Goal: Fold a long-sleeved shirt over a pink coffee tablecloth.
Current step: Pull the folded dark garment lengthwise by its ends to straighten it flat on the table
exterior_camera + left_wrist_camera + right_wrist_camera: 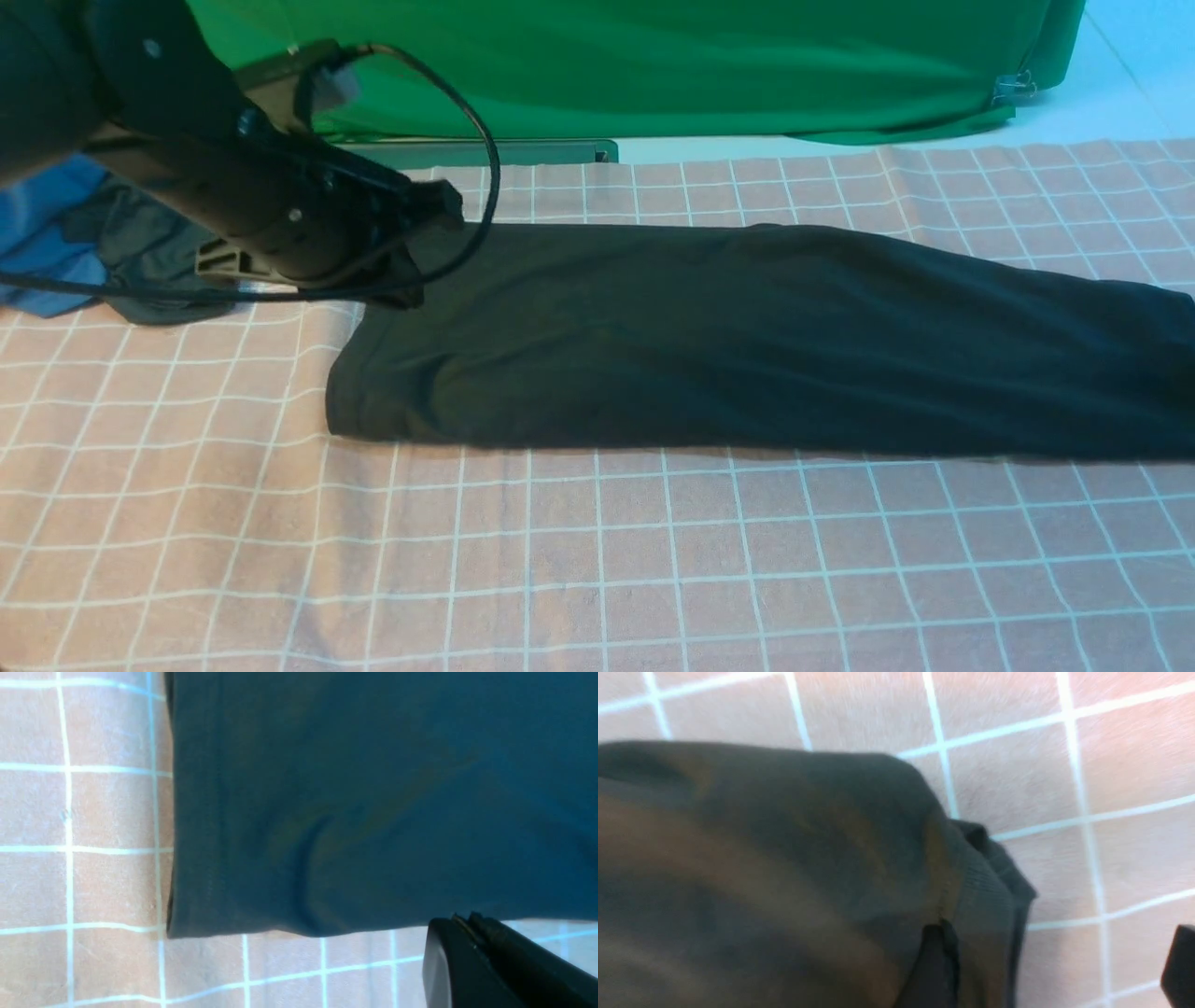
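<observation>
The black long-sleeved shirt (747, 345) lies folded into a long flat band across the pink coffee tablecloth (597, 560); its chest print is hidden. My left gripper (434, 210) is over the shirt's far-left corner. In the left wrist view the left gripper (463, 919) is shut, its tips at the shirt's (373, 802) flat edge, and no cloth shows between them. The right arm is outside the front view. In the right wrist view the right gripper (1057, 966) is open: one finger (934, 961) is over the shirt (784, 868) by its ribbed edge, the other (1180, 963) over bare tablecloth (1064, 788).
A blue cloth (42, 233) and a smaller dark grey garment (154, 252) lie bunched at the far left, behind my left arm. A green backdrop cloth (653, 65) hangs along the back. The left arm's cable (481, 140) loops above the shirt's corner.
</observation>
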### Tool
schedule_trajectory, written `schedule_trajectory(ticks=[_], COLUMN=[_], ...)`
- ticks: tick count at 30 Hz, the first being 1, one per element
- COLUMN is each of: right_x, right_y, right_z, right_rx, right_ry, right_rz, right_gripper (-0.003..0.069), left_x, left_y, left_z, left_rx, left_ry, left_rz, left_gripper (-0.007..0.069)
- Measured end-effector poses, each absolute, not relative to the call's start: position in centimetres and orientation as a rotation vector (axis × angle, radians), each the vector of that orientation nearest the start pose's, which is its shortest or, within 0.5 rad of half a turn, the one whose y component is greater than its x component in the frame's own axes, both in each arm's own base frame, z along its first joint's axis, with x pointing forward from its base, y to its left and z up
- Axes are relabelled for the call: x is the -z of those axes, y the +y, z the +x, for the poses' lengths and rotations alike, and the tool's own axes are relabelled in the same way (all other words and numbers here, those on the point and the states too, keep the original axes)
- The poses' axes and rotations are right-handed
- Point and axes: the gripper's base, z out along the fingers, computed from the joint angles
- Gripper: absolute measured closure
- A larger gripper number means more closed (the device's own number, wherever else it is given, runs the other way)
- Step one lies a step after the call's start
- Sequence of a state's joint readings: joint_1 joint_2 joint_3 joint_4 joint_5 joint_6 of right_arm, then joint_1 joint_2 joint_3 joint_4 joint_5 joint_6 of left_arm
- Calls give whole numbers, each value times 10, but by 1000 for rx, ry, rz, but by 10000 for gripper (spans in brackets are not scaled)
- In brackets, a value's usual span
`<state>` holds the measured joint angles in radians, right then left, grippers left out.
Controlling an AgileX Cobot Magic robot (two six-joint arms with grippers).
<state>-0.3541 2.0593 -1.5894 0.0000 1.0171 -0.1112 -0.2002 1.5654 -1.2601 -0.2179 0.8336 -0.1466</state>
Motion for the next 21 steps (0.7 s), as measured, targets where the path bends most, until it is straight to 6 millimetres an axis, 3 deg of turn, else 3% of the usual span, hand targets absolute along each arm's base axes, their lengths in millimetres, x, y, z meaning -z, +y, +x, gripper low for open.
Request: schedule_trajectory(ticks=[4, 8, 12, 13, 17, 20, 21], right_x=[-165, -158, -159, -160, -166, -176, -188], right_y=[-147, -144, -139, -139, -144, -153, -162], right_z=[399, 401, 403, 403, 403, 402, 401], right_rx=[34, 8, 7, 7, 10, 79, 170], right_ry=[3024, 3039, 3045, 3047, 3072, 3079, 3075], right_rz=[369, 371, 312, 304, 312, 350, 352], right_gripper=[79, 198, 510, 550, 571, 571, 571], left_x=[-315, -326, -330, -329, -327, -327, -329], left_y=[-78, -77, -76, -76, -76, -75, -75], left_z=[311, 303, 299, 298, 294, 292, 289], left_rx=[393, 400, 401, 400, 395, 390, 391], left_ry=[2588, 2559, 2562, 2570, 2626, 2642, 2639], left_rz=[-55, -51, -46, -45, -36, -31, -29], left_gripper=[612, 612, 612, 612, 612, 612, 612])
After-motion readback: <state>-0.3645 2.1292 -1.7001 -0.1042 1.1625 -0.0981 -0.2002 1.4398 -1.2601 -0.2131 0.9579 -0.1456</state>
